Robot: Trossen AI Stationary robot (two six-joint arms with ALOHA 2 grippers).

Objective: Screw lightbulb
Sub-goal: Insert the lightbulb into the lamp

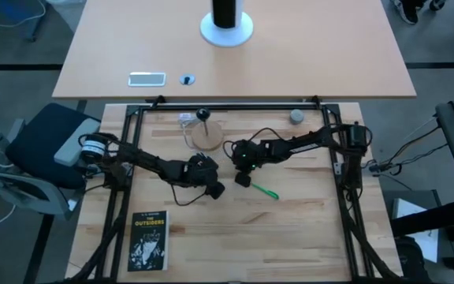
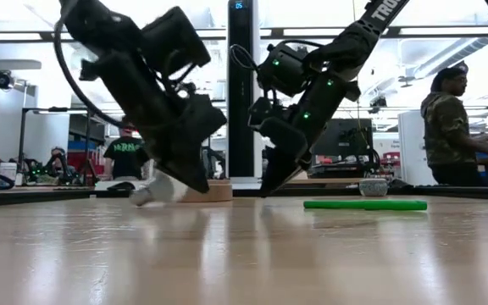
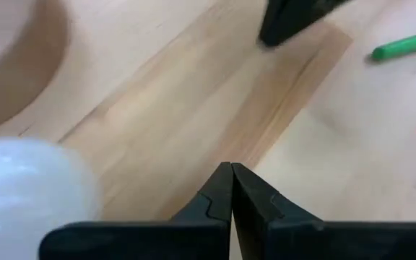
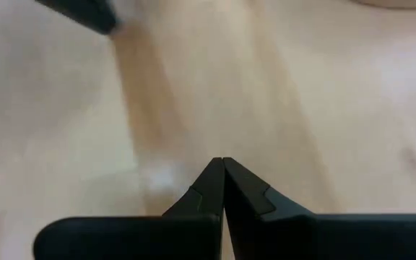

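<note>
The white frosted lightbulb (image 2: pixel 158 191) lies on its side on the table, its silvery base pointing toward the table's left. It shows large and blurred in the left wrist view (image 3: pixel 27 188); in the high view my left arm hides it. My left gripper (image 2: pixel 200 182) is shut and empty, low over the table right beside the bulb; it also shows in its own wrist view (image 3: pixel 231 170) and in the high view (image 1: pixel 215 189). My right gripper (image 2: pixel 269 188) is shut and empty, tip down near the table's middle, a little to the right of the left one; its own wrist view (image 4: pixel 222 162) shows the fingers closed. My left gripper's shut fingers stand close against the lightbulb's globe (image 3: pixel 63 180), slanting down from the table's left. I cannot tell whether the outer side of a finger touches it.
A round wooden base (image 1: pixel 206 136) with a dark socket post (image 1: pixel 202 114) stands just beyond the grippers. A green marker (image 1: pixel 265 191) lies to the right of them. A short grey cylinder (image 1: pixel 296 116), a white plug or label on a cable and a book (image 1: pixel 149 241) lie farther off. People stand in the room behind.
</note>
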